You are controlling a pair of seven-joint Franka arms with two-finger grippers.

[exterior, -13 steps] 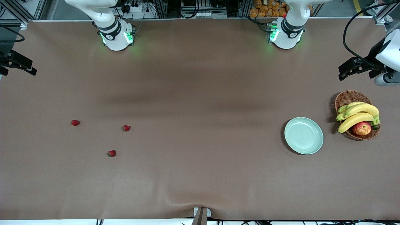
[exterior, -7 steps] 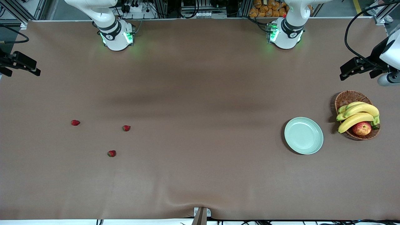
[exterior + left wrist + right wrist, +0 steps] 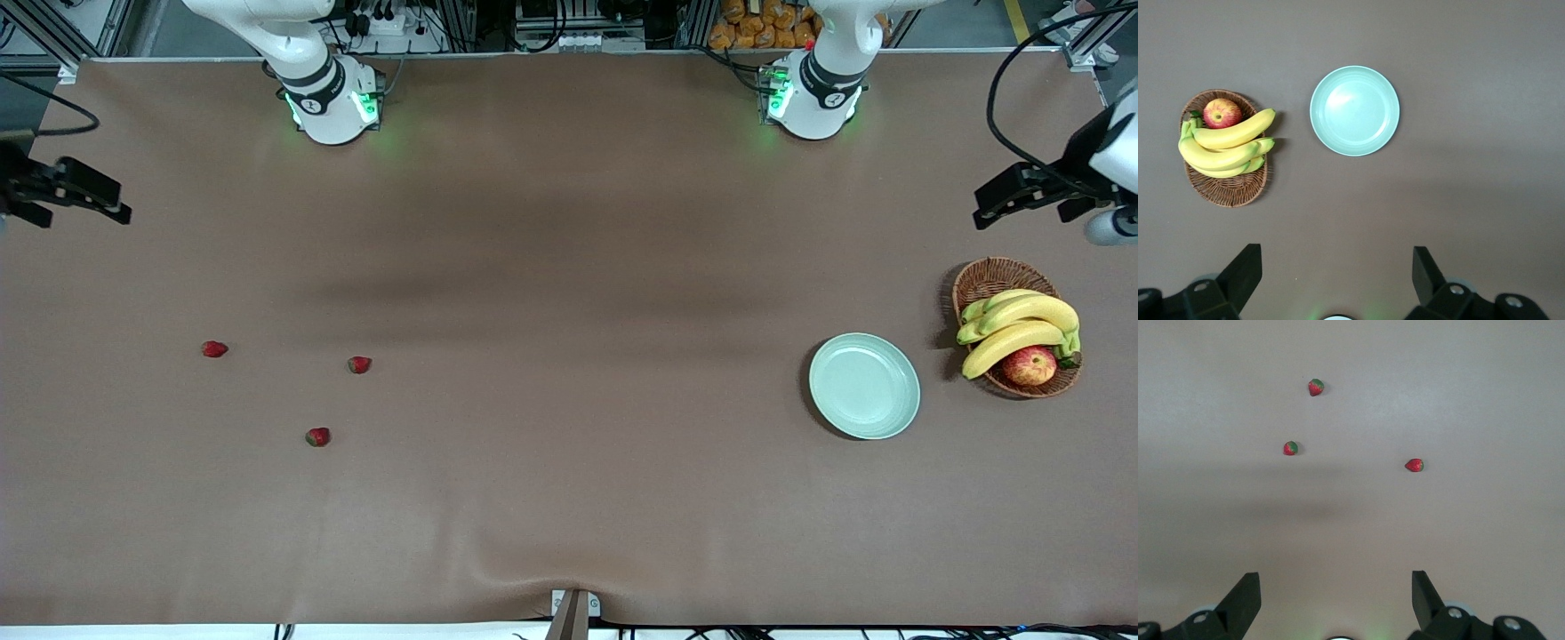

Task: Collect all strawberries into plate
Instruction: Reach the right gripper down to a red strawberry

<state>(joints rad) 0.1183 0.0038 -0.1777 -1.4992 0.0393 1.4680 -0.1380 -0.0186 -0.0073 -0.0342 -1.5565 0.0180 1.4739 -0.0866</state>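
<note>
Watching both grippers, left (image 3: 1335,280) and right (image 3: 1335,600), gape empty, edge-cropped; I see strawberries (image 3: 359,364) loose, plate (image 3: 864,386) bare, basket (image 3: 994,277) beside.

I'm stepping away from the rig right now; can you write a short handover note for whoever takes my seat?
Left hand: open, holding nothing, up over the table's edge at the left arm's end, above the basket of bananas and an apple.
Right hand: open, holding nothing, up over the table's edge at the right arm's end.
Strawberries: all three lie on the table toward the right arm's end.
Plate: holds nothing, beside the basket toward the left arm's end.
Done: nothing yet.
Left: pick up each strawberry and put it on the plate.
</note>
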